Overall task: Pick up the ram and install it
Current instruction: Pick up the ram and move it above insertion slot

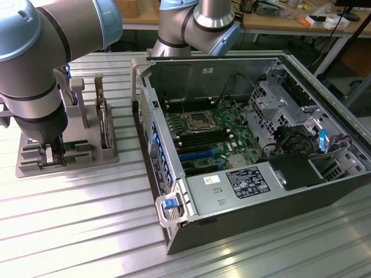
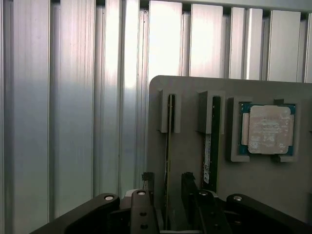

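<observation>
Two ram sticks stand on edge in slots of a grey holder (image 2: 185, 97). One ram stick (image 2: 170, 141) runs straight into the gap between my fingers. The other ram stick (image 2: 210, 146), with a white sticker, stands beside it. My gripper (image 2: 167, 192) is open, one finger (image 2: 146, 187) on each side of the first stick and apart from it. In the exterior view the gripper (image 1: 53, 153) points down onto the holder (image 1: 87, 159) at that view's left. The open computer case (image 1: 261, 191) lies to the right, its motherboard memory slots (image 1: 197, 139) exposed.
A square silver processor (image 2: 269, 129) sits in a pocket of the holder beyond the sticks. Tall parts (image 1: 102, 119) stand upright in the holder. The ribbed metal table (image 1: 75, 226) spreads around both. The case's raised wall (image 1: 145, 110) faces the holder.
</observation>
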Controlling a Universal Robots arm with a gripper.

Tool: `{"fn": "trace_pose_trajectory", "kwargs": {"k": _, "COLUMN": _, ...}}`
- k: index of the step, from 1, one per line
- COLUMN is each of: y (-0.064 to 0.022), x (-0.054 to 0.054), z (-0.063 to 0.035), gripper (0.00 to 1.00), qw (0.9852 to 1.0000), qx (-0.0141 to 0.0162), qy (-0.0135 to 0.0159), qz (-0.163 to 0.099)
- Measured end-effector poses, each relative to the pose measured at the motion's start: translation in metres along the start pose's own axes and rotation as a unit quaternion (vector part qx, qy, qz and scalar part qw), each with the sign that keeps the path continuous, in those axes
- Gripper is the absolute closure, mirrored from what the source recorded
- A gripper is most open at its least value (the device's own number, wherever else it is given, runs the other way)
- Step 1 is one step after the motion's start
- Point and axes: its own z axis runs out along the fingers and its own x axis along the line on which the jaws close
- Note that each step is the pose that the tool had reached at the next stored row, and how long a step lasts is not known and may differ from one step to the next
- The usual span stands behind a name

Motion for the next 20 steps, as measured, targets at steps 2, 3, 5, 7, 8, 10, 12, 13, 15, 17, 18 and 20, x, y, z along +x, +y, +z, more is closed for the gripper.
{"fn": "trace_pose_trajectory", "kwargs": {"k": 2, "y": 0.0000, "x": 0.0000, "z": 0.0000, "gripper": 0.64, "qw": 1.0000, "qx": 0.0000, "qy": 0.0000, "qz": 0.000}}
{"fn": "trace_pose_trajectory", "kwargs": {"k": 3, "y": 0.0000, "x": 0.0000, "z": 0.0000, "gripper": 0.64, "qw": 1.0000, "qx": 0.0000, "qy": 0.0000, "qz": 0.000}}
{"fn": "trace_pose_trajectory", "kwargs": {"k": 5, "y": 0.0000, "x": 0.0000, "z": 0.0000, "gripper": 0.64, "qw": 1.0000, "qx": 0.0000, "qy": 0.0000, "qz": 0.000}}
{"fn": "trace_pose_trajectory", "kwargs": {"k": 7, "y": 0.0000, "x": 0.0000, "z": 0.0000, "gripper": 0.64, "qw": 1.0000, "qx": 0.0000, "qy": 0.0000, "qz": 0.000}}
{"fn": "trace_pose_trajectory", "kwargs": {"k": 8, "y": 0.0000, "x": 0.0000, "z": 0.0000, "gripper": 0.64, "qw": 1.0000, "qx": 0.0000, "qy": 0.0000, "qz": 0.000}}
{"fn": "trace_pose_trajectory", "kwargs": {"k": 10, "y": 0.0000, "x": 0.0000, "z": 0.0000, "gripper": 0.72, "qw": 1.0000, "qx": 0.0000, "qy": 0.0000, "qz": 0.000}}
{"fn": "trace_pose_trajectory", "kwargs": {"k": 12, "y": 0.0000, "x": 0.0000, "z": 0.0000, "gripper": 0.79, "qw": 1.0000, "qx": 0.0000, "qy": 0.0000, "qz": 0.000}}
{"fn": "trace_pose_trajectory", "kwargs": {"k": 13, "y": 0.0000, "x": 0.0000, "z": 0.0000, "gripper": 0.79, "qw": 1.0000, "qx": 0.0000, "qy": 0.0000, "qz": 0.000}}
{"fn": "trace_pose_trajectory", "kwargs": {"k": 15, "y": 0.0000, "x": 0.0000, "z": 0.0000, "gripper": 0.79, "qw": 1.0000, "qx": 0.0000, "qy": 0.0000, "qz": 0.000}}
{"fn": "trace_pose_trajectory", "kwargs": {"k": 17, "y": 0.0000, "x": 0.0000, "z": 0.0000, "gripper": 0.81, "qw": 1.0000, "qx": 0.0000, "qy": 0.0000, "qz": 0.000}}
{"fn": "trace_pose_trajectory", "kwargs": {"k": 18, "y": 0.0000, "x": 0.0000, "z": 0.0000, "gripper": 0.81, "qw": 1.0000, "qx": 0.0000, "qy": 0.0000, "qz": 0.000}}
{"fn": "trace_pose_trajectory", "kwargs": {"k": 20, "y": 0.0000, "x": 0.0000, "z": 0.0000, "gripper": 0.87, "qw": 1.0000, "qx": 0.0000, "qy": 0.0000, "qz": 0.000}}
